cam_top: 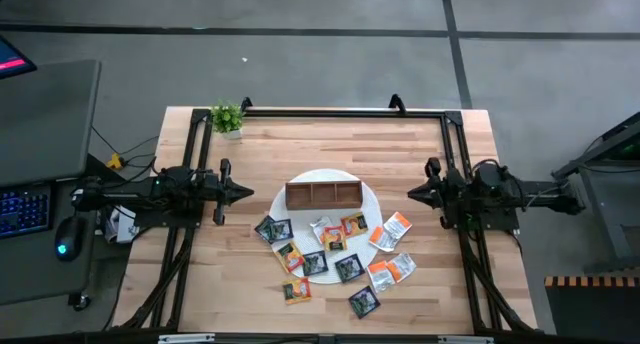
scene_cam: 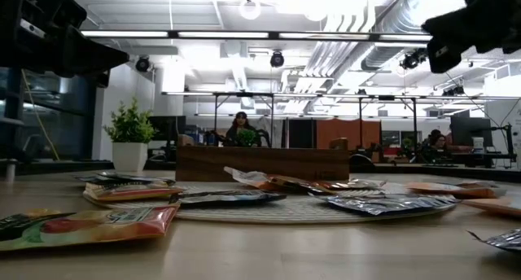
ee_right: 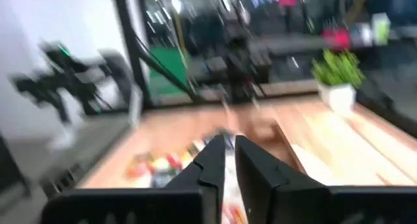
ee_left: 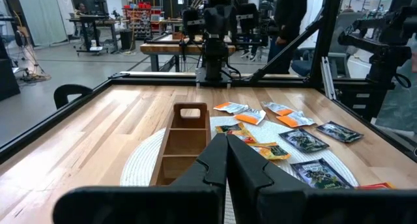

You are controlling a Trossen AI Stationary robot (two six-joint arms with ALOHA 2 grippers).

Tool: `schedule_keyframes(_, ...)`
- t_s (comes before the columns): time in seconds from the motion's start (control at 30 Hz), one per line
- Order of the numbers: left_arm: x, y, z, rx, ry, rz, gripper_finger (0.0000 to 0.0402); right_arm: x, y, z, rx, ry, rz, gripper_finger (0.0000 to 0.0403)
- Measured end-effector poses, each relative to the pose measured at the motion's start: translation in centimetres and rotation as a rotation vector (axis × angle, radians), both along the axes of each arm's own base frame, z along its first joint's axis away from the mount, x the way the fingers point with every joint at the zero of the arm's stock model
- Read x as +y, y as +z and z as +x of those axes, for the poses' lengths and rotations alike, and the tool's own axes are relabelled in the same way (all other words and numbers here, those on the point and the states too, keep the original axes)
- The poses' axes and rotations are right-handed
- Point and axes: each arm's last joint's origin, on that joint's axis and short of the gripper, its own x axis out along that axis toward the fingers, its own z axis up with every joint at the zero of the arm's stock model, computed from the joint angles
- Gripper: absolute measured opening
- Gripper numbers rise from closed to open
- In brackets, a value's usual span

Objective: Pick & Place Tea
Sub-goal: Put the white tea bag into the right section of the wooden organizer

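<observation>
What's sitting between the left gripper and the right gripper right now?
In the high view, the wooden box on the round white mat lies between the left gripper and right gripper, with bare table either side.

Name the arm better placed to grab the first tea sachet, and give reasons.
Probably right. The right gripper hovers close to the orange-white sachets on its side of the white mat. The left gripper waits beside the wooden box, near only the dark sachets.

About twelve tea sachets (cam_top: 334,239), five dark, the others orange or pale, one wooden box (cam_top: 323,194), one round mat (cam_top: 370,199), one plant (cam_top: 227,118), two arms
</observation>
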Motion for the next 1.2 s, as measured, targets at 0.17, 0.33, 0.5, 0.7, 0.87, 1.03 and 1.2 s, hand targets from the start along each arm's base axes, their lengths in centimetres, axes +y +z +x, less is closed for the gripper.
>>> schedule_keyframes(0.17, 0.0, 0.0, 0.0, 0.0, 0.0, 0.0, 0.0001, -0.2, 1.7, 0.2, 0.161, -0.059, 0.036, 0.0095)
schedule_keyframes(0.33, 0.0, 0.0, 0.0, 0.0, 0.0, 0.0, 0.0001, -0.1, 3.1, 1.4, 0.278, -0.053, 0.102, 0.0154)
schedule_keyframes(0.5, 0.0, 0.0, 0.0, 0.0, 0.0, 0.0, 0.0001, 0.2, 3.5, 3.3, 0.455, 0.014, 0.165, 0.0204)
schedule_keyframes(0.7, 0.0, 0.0, 0.0, 0.0, 0.0, 0.0, 0.0001, 0.6, 4.3, 5.5, 0.675, 0.027, 0.16, 0.0224)
schedule_keyframes(0.87, 0.0, 0.0, 0.0, -0.001, 0.0, 0.0, 0.0001, 0.7, 4.6, 6.3, 0.845, -0.003, 0.149, 0.0224)
schedule_keyframes(1.03, 0.0, 0.0, 0.0, 0.0, 0.0, 0.0, 0.0001, 1.4, 3.0, 6.2, 1.049, -0.033, 0.223, 0.0224)
schedule_keyframes(1.2, 0.0, 0.0, 0.0, -0.001, 0.0, 0.0, 0.0001, 3.2, 1.0, 6.8, 1.148, 0.066, 0.281, 0.0224)
